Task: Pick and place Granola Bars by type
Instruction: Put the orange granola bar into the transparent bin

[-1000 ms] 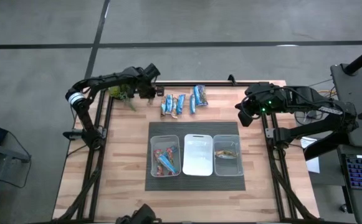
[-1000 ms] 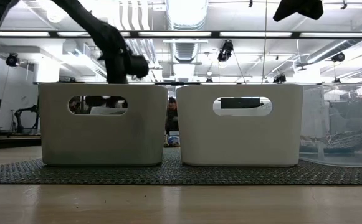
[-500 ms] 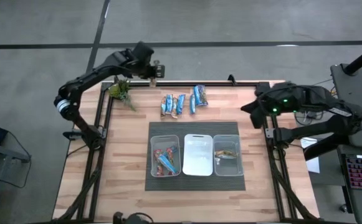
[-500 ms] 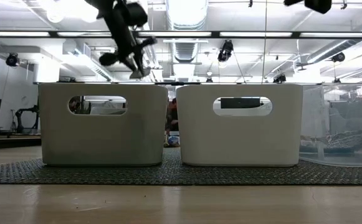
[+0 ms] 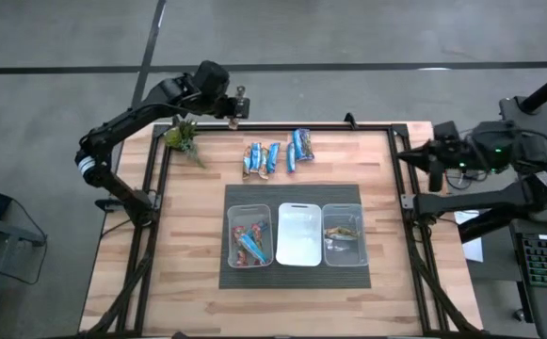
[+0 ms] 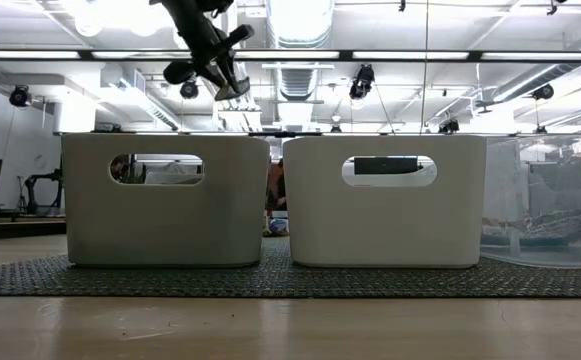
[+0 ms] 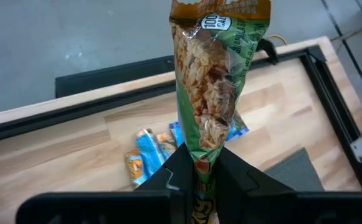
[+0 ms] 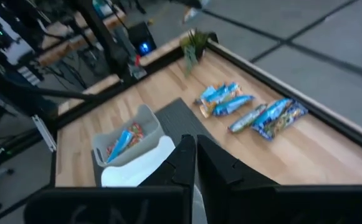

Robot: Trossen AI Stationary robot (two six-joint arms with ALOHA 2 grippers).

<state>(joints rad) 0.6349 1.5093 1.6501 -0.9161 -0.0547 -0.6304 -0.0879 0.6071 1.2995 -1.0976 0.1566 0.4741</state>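
The left gripper (image 5: 239,102) hangs above the table's far edge, left of centre, pinching a green-wrapped granola bar (image 7: 215,81) by its end. Loose blue bars (image 5: 275,153) lie on the wood beyond the three clear bins (image 5: 297,234). The right gripper (image 5: 414,156), pressed together and empty, waits beyond the table's right edge

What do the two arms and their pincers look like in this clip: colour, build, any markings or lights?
Both arms are dark, nearly black, built of slim jointed links. The left arm has a white band near its elbow joint. The right arm shows a small green light on its wrist housing. Each ends in a two-finger pincer: the left pincer and the right pincer have flat black fingers tapering toward the tips.
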